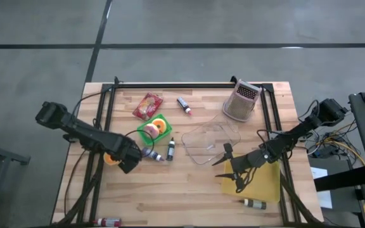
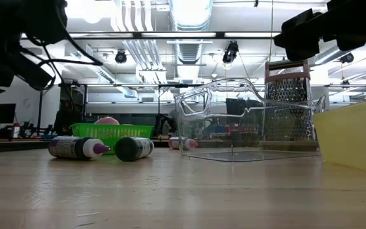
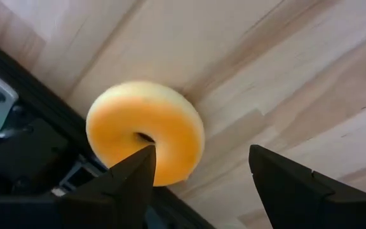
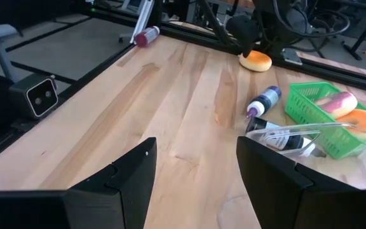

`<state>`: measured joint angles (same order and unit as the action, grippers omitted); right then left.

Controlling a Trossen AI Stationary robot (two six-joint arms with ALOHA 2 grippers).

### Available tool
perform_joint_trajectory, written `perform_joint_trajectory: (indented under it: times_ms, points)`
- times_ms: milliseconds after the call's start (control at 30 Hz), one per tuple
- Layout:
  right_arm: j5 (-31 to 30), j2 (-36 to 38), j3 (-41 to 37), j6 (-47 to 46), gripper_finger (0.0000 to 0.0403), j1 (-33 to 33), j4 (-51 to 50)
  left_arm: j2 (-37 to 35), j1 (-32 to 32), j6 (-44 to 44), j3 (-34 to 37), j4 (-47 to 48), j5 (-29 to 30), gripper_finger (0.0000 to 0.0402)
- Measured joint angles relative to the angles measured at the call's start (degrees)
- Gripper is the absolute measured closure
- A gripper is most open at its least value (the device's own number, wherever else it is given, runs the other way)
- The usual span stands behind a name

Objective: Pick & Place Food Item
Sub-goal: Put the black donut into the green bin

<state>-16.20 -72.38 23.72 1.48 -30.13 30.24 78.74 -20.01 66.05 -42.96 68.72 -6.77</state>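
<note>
An orange doughnut (image 3: 170, 121) lies flat on the wooden table at its left side, against the black frame rail (image 1: 99, 166); the same doughnut (image 1: 110, 158) shows in the high view. My left gripper (image 3: 202, 168) hangs open over it, pointing steeply down, with one finger over the doughnut's hole and the other past its rim over bare wood. A green basket (image 1: 146, 137) holding two food pieces stands right of it. My right gripper (image 1: 229, 166) waits open above a yellow box (image 1: 262, 180), near a clear plastic container (image 1: 211, 142). My left gripper has one fingertip (image 3: 143, 159) in front of the doughnut's hole (image 3: 142, 136), coming from above. Whether that fingertip touches the doughnut I cannot tell. The other finger (image 3: 278, 175) is clear of it. The doughnut lies flat on the table.
Two small bottles (image 1: 152, 154) (image 1: 170, 149) lie between the doughnut and the clear container. A metal grater (image 1: 241, 101), a red packet (image 1: 147, 106) and another bottle (image 1: 184, 104) sit toward the far edge. One more bottle (image 1: 254, 203) lies near the front right.
</note>
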Motion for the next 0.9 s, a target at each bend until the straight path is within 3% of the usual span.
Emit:
perform_joint_trajectory:
  times_ms: [467, 900]
  points:
    - [0.2, 0.0, -0.1, 0.4, 0.0188, 0.0, 0.1, 0.3, -0.3, 1.8, 4.1, -1.6, -1.9, 0.0145]
    - [0.2, 0.0, -0.1, 0.4, 0.0188, 0.0, 0.1, 0.3, -0.4, 3.8, 9.6, -11.7, -4.4, 0.0155]
